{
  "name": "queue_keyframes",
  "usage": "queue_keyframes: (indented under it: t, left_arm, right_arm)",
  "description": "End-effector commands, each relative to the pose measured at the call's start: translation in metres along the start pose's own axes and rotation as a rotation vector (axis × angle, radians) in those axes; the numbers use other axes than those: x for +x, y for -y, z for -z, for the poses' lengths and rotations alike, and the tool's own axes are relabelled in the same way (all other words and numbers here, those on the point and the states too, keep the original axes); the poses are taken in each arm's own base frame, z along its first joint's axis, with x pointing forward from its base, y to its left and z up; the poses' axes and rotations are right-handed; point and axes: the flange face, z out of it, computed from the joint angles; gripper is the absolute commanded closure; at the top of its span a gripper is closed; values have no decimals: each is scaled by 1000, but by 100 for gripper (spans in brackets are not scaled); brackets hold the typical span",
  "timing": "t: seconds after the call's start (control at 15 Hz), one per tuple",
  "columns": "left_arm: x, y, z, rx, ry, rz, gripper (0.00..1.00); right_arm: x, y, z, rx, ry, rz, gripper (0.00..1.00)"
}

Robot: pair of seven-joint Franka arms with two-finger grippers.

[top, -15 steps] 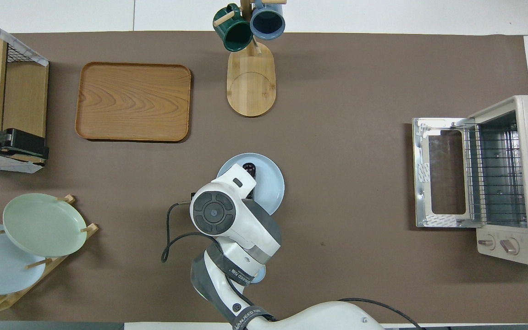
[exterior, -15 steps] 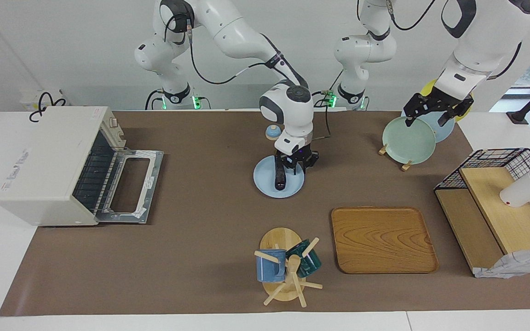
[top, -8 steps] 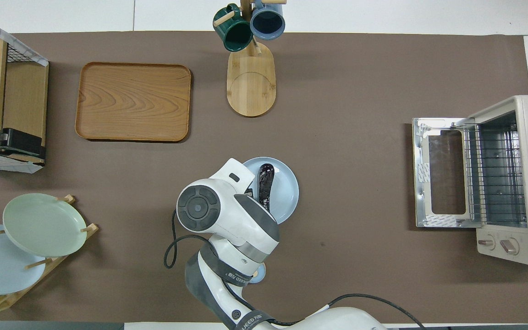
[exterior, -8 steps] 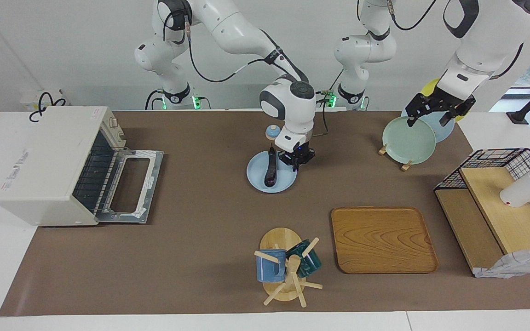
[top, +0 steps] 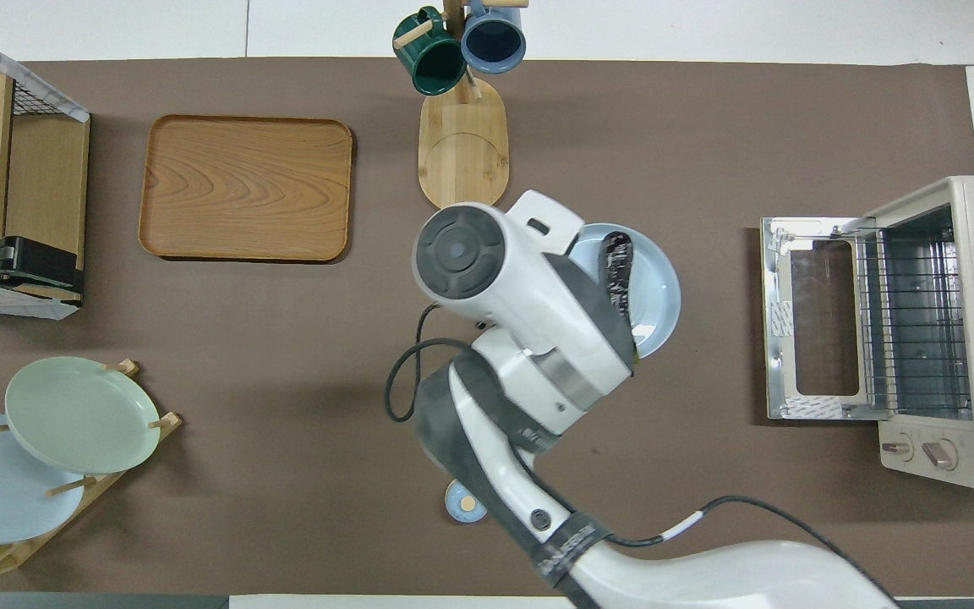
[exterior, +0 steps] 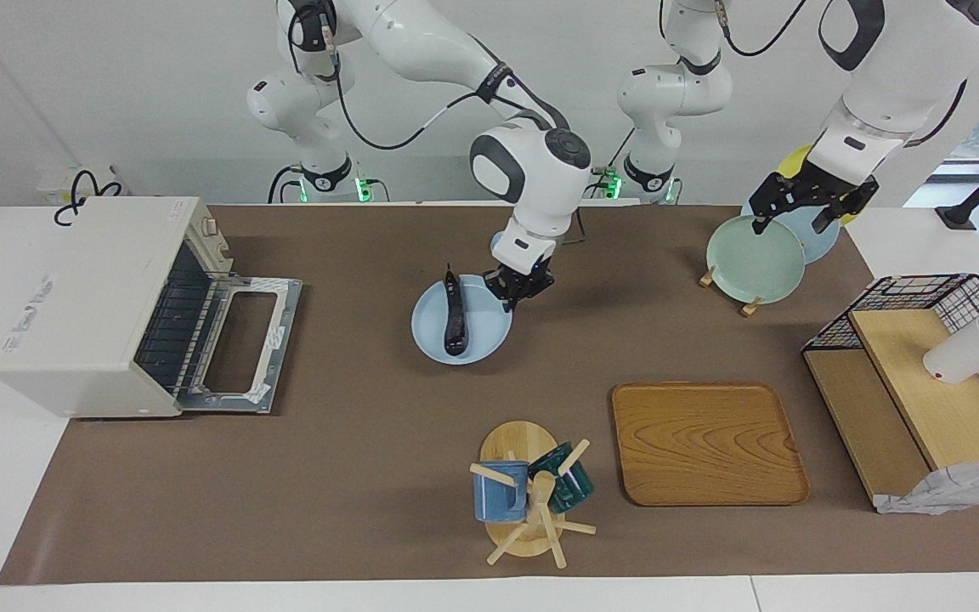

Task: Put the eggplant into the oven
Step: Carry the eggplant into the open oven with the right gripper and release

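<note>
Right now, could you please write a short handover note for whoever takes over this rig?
Right gripper: shut on the rim of the light blue plate, mid-table.
Left gripper: open, waiting beside the plate rack.
Eggplant: lying on the light blue plate, not gripped itself.
Oven: at the right arm's end of the table, door down, nothing seen inside.
Done: door open, plate gripped.
Left: bring the plate to the oven and get the eggplant inside.
</note>
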Motion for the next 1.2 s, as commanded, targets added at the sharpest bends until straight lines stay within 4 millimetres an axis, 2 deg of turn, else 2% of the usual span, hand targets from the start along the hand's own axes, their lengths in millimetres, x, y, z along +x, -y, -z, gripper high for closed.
queue_keyframes:
  t: [0.0, 0.13, 0.2, 0.33, 0.6, 0.93, 1.13]
  left_arm:
    - [-1, 4, 4, 12, 5, -2, 0]
    - [-3, 5, 7, 12, -2, -2, 0]
    - [-3, 5, 8, 12, -6, -2, 0]
    - [-2, 5, 9, 12, -12, -1, 0]
    - [-2, 4, 8, 12, -11, 1, 0]
    - [-4, 5, 9, 13, -8, -1, 0]
    - [-4, 4, 9, 13, -6, -4, 0]
  right_arm:
    - [-9, -91, -15, -7, 47, -4, 100]
    - [-16, -139, -24, -71, 54, -2, 100]
    - [-21, -155, -29, -77, 59, -4, 100]
    - [-28, -209, -44, -60, 73, -25, 100]
    - [-35, -297, -68, -29, 114, -27, 100]
    - [-63, -349, -123, 16, 71, 11, 100]
    - [-71, -349, -134, 24, 52, 6, 100]
